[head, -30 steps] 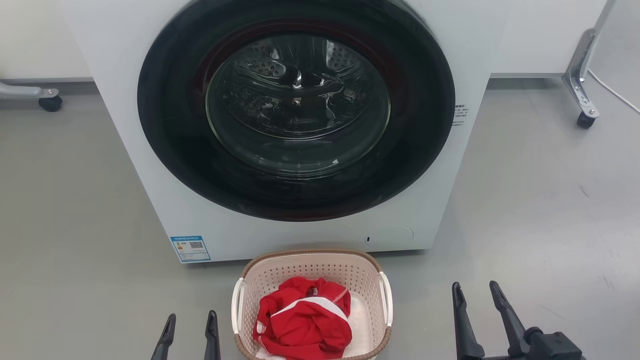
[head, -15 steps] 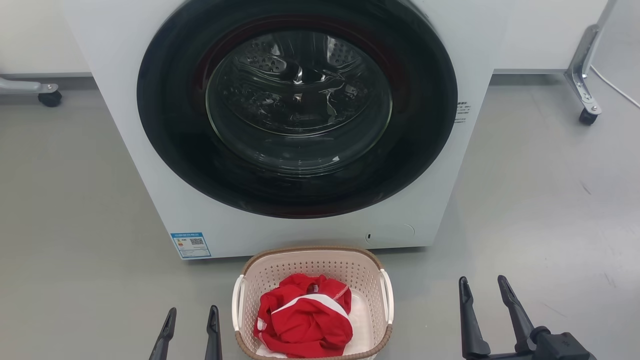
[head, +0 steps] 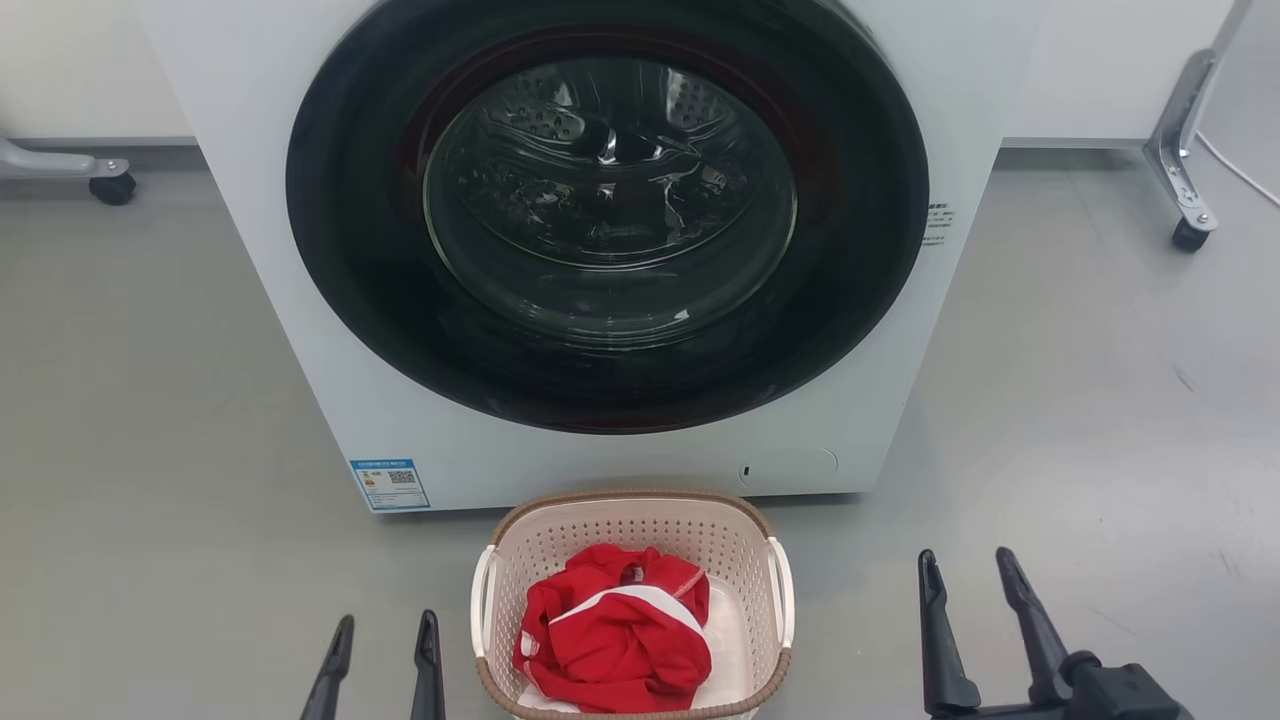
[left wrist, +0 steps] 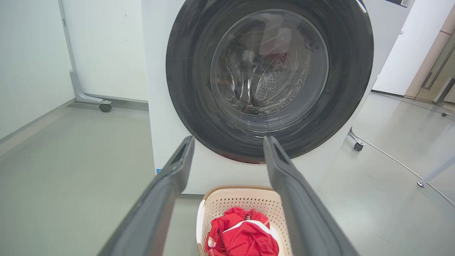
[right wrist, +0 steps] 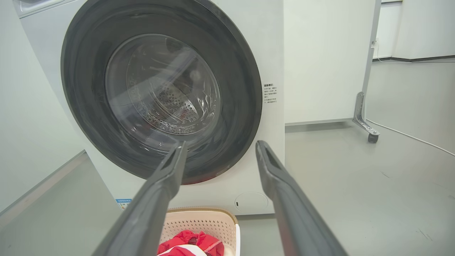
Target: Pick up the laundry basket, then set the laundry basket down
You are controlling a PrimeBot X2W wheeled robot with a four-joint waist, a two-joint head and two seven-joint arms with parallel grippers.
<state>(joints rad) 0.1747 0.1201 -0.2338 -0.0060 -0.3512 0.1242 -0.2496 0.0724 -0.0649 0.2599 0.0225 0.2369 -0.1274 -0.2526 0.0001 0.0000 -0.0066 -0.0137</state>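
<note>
Vs 1 s ago: slight drift of whole head view to the right, so cam move, not things; no real shift of basket [head: 630, 535] rel. to washer [head: 620, 470], nor of either gripper. Now: on floor [head: 150, 400], just in front of washer, below closed door [head: 610, 190], upright, w/ red cloth [head: 615, 640] inside. Flanked by L gripper [head: 386, 620] near its left side and R gripper [head: 965, 560] further off to the right; both w/ jaws apart, holding nothing, touching nothing. Prob. light: thin perforated plastic, small load of cloth. Stiff enough at woven-look rim [head: 632, 496]; likely some flex lower down under a pinch. Best to grab by left handle [head: 482, 600] and right handle [head: 783, 590], one per gripper, for a level lift; smooth plastic there, so maybe slick. Not yet picked up.
</note>
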